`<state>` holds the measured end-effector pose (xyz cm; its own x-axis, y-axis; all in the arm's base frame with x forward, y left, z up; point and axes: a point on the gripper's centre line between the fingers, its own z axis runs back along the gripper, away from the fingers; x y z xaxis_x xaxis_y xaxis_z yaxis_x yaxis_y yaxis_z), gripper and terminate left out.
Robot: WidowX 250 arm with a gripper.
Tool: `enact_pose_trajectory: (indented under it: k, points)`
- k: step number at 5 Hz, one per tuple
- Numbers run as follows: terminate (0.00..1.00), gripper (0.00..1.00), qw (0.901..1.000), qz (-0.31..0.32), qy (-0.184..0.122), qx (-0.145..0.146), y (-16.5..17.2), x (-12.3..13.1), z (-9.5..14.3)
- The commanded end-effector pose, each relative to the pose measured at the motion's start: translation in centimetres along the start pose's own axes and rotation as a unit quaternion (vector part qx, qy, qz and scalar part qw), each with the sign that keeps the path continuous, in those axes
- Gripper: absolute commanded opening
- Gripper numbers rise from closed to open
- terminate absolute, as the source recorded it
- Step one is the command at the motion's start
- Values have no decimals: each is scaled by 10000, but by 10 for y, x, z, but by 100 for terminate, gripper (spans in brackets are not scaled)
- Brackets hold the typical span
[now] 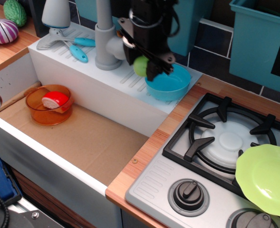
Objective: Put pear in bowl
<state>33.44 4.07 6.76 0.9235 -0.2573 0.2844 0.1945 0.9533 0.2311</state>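
Note:
My black gripper [143,66] is shut on the light-green pear [140,66] and holds it in the air above the left rim of the turquoise bowl [170,85]. The bowl stands on the white drainboard ledge behind the sink, next to the stove. The bowl's inside looks empty. The gripper body hides the bowl's far left rim.
A grey faucet [105,40] stands just left of the gripper. The sink holds an orange bowl [49,104] with a red and white item. A purple onion [3,30] and dark green vegetable [15,11] lie far left. A stove [227,137] and lime plate [265,180] are at right.

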Motion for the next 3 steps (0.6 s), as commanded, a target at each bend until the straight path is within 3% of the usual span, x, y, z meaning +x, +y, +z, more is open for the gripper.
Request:
enact_pose_trajectory:
  k: [1, 2, 3]
  points:
    - [0, 0, 9988, -115, -472, 9, 8, 17, 1]
    - [0, 100, 9981, -76, -603, -98, 6, 19, -7]
    - [100, 100, 9974, 10, -717, -68, -1, 20, -7]
